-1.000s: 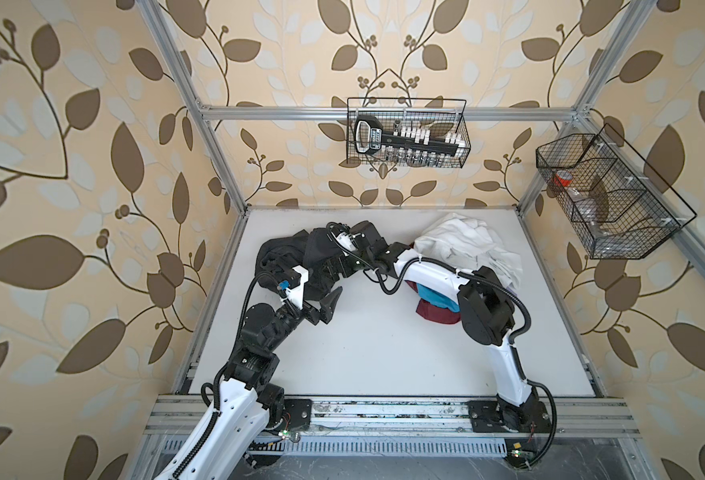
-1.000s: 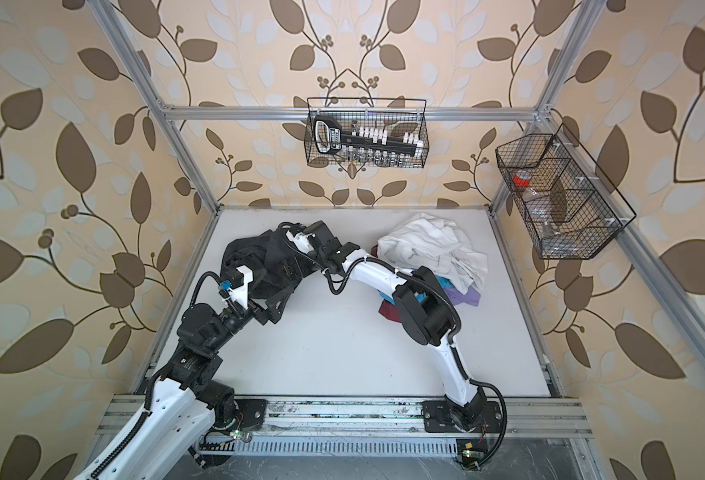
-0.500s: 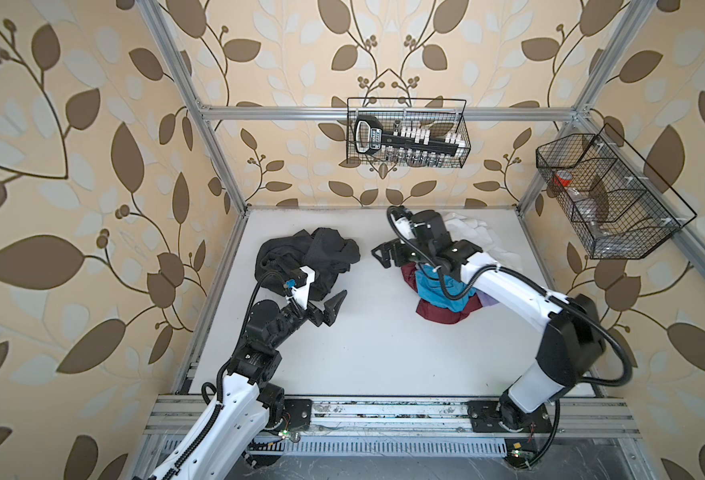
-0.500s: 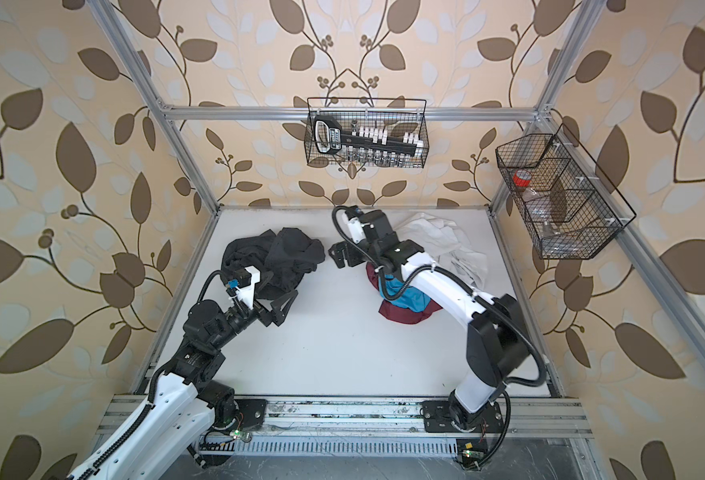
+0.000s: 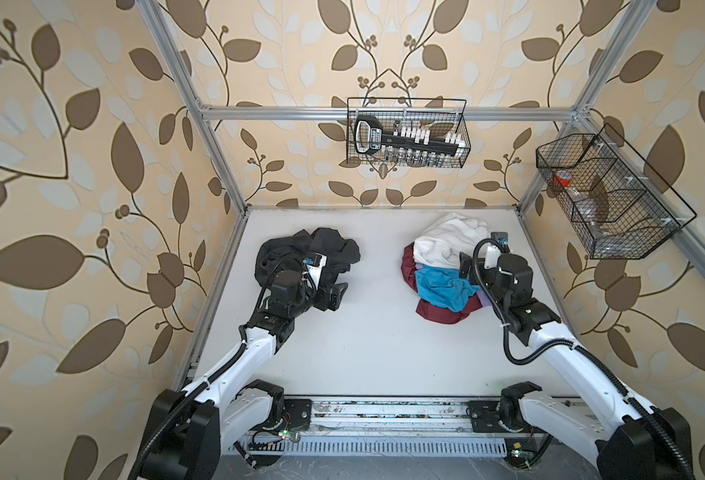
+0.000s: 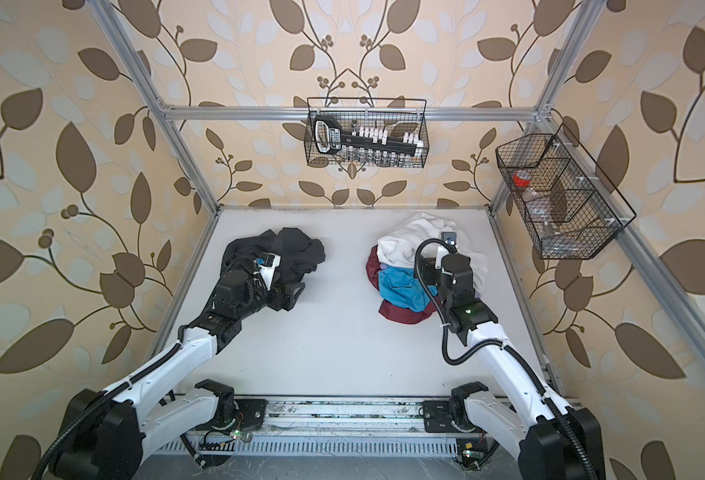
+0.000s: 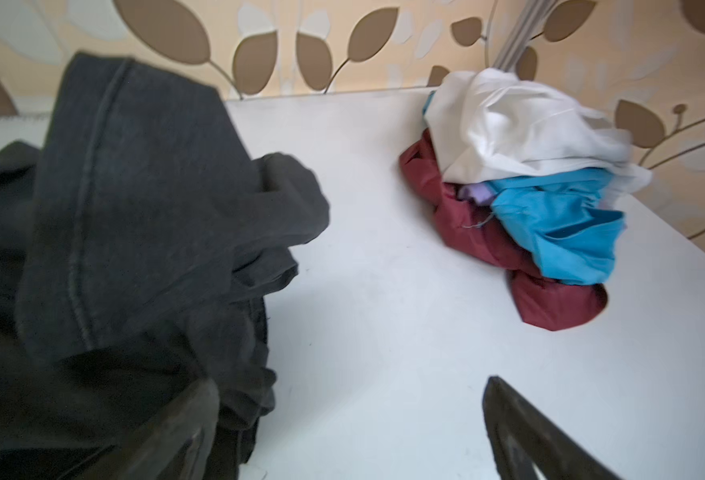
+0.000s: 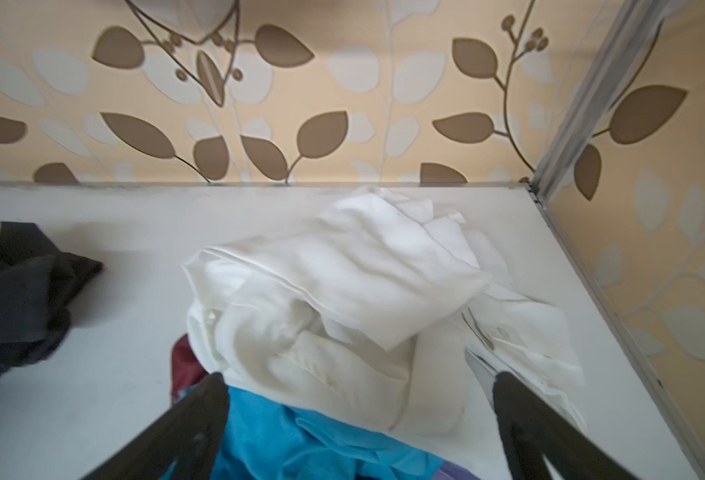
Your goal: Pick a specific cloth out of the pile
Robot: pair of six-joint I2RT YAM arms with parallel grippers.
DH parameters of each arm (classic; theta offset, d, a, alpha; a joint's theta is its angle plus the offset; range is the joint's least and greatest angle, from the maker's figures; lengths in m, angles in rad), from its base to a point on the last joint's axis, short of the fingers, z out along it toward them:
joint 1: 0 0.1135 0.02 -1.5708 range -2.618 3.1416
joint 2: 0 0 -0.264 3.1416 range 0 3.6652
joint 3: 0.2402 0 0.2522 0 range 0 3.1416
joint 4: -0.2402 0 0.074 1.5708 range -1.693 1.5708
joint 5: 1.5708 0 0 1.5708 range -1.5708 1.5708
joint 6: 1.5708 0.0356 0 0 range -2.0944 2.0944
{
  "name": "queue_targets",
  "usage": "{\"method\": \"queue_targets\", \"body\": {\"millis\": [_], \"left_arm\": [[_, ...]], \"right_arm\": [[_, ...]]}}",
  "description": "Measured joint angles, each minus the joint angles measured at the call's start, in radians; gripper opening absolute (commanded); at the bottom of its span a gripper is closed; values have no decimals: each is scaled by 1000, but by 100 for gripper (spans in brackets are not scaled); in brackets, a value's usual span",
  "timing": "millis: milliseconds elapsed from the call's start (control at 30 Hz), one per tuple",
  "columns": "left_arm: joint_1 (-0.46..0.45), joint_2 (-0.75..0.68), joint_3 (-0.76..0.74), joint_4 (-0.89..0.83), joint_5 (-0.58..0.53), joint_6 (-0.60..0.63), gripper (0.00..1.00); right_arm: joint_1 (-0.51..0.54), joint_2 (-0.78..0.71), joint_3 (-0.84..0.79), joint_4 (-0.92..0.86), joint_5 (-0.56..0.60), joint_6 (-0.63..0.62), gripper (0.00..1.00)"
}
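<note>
Leaf-papered cell under soft, even light.
Beige wallpaper with brown leaf sprigs [image 5: 93, 166] backed a silver aluminium frame [image 5: 284, 113]. A plain white tabletop [image 5: 384, 353] lay below a black wire back-wall basket [image 5: 438, 112] and a black wire side-wall basket [image 5: 641, 237].

In both top views the left arm [image 5: 238, 361], lower left, and the right arm [image 5: 583, 374], lower right, wear glossy white shells between bulky black joint housings. A ribbed black cable [image 5: 505, 345] loops along each. A green light [image 6: 470, 309] dots one black housing of the right arm. The left gripper [image 7: 350, 436] and right gripper [image 8: 359, 424] carry matte black wedge-shaped fingers.
</note>
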Motion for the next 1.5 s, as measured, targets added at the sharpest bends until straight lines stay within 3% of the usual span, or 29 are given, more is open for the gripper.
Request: {"method": "queue_targets", "body": {"millis": [233,500,667,933,1033,1500], "left_arm": [[147,139,1,24,-72,-43,99],[172,116,-130,234,-224,-26,99],[173,122,-212,384,-294,-5,99],[179,360,-211,576,-303,6,99],[179,420,-184,567,-304,6,99],[179,425,-113,520,-315,6,99]], "right_arm": [[-81,164,-148,277,49,-38,100],[-100,388,-233,605,18,-63,100],[-109,461,-251,723,-12,-83,100],[-196,476,-381,959,-105,-58,100],[-208,487,-385,977,-138,-51,100],[-227,487,-384,993,-196,-40,100]]}}
